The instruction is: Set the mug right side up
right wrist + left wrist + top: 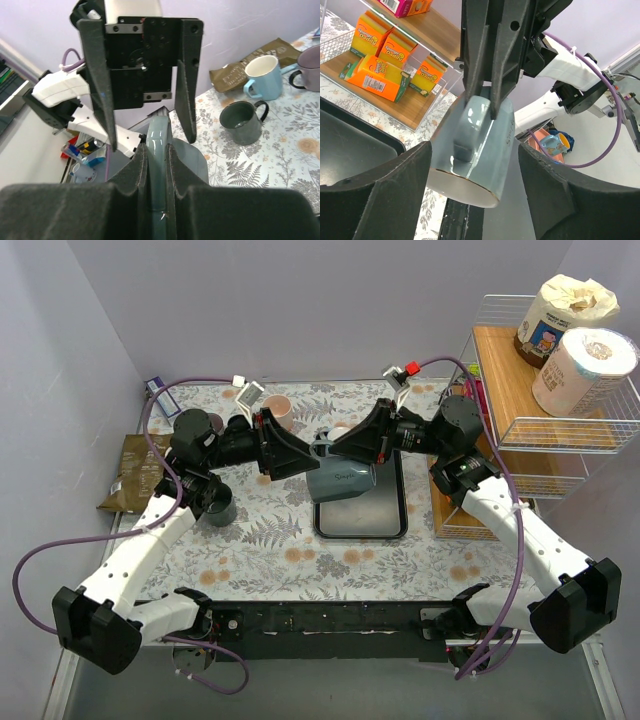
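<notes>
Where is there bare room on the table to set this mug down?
The tray under the mug is bare along its near part. The front strip of table, between the tray and the near edge, is free too. Crowded: the left, with the dark mug and bag, and the right edge by the rack.

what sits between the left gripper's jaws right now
The grey-blue mug, gripped by its handle in the right gripper. The left wrist view shows the left gripper straddling its handle; whether the jaws touch is unclear.
</notes>
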Robot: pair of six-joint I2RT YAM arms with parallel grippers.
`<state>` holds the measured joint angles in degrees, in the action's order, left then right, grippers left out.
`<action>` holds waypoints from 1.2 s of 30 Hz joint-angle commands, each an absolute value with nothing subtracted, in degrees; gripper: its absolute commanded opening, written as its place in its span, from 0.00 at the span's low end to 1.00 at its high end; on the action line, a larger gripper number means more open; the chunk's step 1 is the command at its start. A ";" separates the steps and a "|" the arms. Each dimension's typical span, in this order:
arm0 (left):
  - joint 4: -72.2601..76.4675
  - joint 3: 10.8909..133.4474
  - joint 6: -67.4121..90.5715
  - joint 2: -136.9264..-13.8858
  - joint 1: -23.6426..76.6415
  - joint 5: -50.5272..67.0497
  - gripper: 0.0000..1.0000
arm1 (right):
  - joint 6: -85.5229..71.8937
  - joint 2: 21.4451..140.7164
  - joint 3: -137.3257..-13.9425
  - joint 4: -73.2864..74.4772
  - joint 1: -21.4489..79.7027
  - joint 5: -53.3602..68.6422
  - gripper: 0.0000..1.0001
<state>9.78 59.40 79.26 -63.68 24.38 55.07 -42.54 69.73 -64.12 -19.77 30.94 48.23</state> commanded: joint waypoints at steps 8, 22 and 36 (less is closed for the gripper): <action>11.95 61.44 77.35 -64.86 25.84 56.34 0.45 | -50.62 67.50 -63.99 -35.33 31.38 53.96 0.01; 12.04 62.75 76.29 -66.79 28.65 55.37 0.32 | -51.24 69.26 -63.63 -36.12 32.17 53.26 0.01; -3.05 64.33 68.65 -64.87 29.27 41.77 0.00 | -37.45 71.72 -67.76 -11.98 32.26 44.14 0.24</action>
<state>6.28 61.43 72.75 -66.54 28.36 51.77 -44.80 70.72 -62.81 -22.02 31.40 50.52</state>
